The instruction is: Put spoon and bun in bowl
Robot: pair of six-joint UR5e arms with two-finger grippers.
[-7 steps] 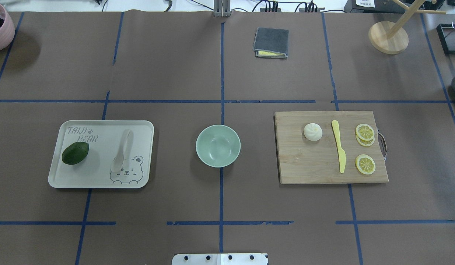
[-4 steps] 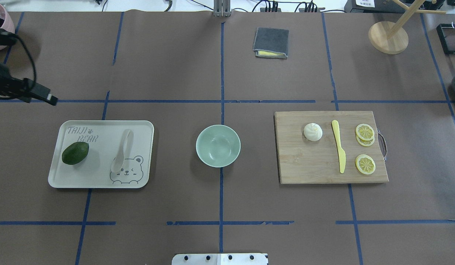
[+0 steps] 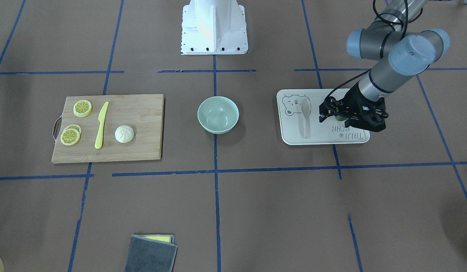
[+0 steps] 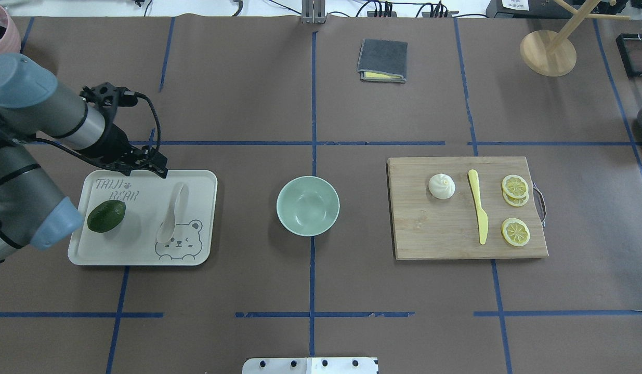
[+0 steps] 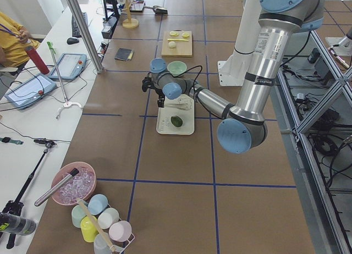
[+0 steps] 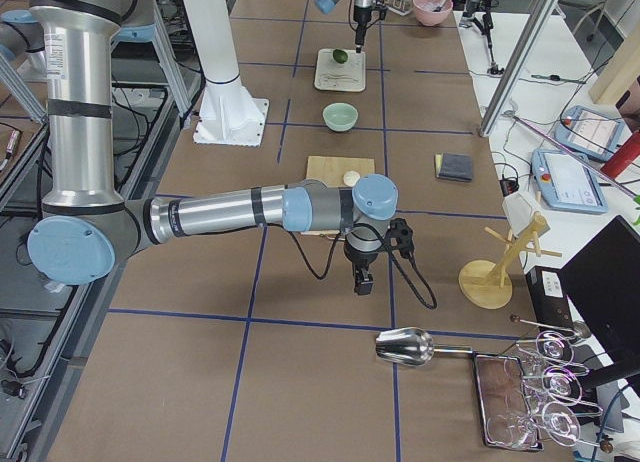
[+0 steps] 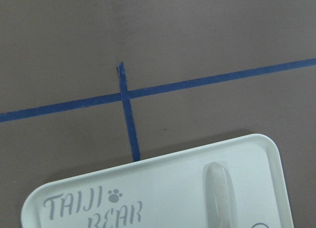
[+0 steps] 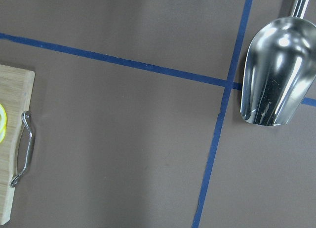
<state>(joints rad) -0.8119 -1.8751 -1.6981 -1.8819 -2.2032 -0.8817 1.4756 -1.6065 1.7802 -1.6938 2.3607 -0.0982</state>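
The off-white spoon (image 4: 172,213) lies on the white bear-print tray (image 4: 144,254), scoop toward the robot. Its handle shows in the left wrist view (image 7: 219,193). The pale green bowl (image 4: 308,205) stands empty at the table's middle. The white bun (image 4: 441,186) sits on the wooden cutting board (image 4: 435,234) to the right. My left gripper (image 4: 157,169) hangs above the tray's far edge, left of the spoon's handle, and looks open and empty (image 3: 333,113). My right gripper (image 6: 362,279) shows in the exterior right view, beyond the board's right end; I cannot tell its state.
A dark green avocado (image 4: 106,216) lies on the tray. A yellow knife (image 4: 477,208) and lemon slices (image 4: 515,231) lie on the board. A metal scoop (image 8: 276,75) lies at the right edge. A grey cloth (image 4: 382,59) and wooden stand (image 4: 548,52) are at the back.
My left arm has come in from the left edge and moved right and nearer, to above the tray's far edge. The spoon, bun and bowl have not moved.
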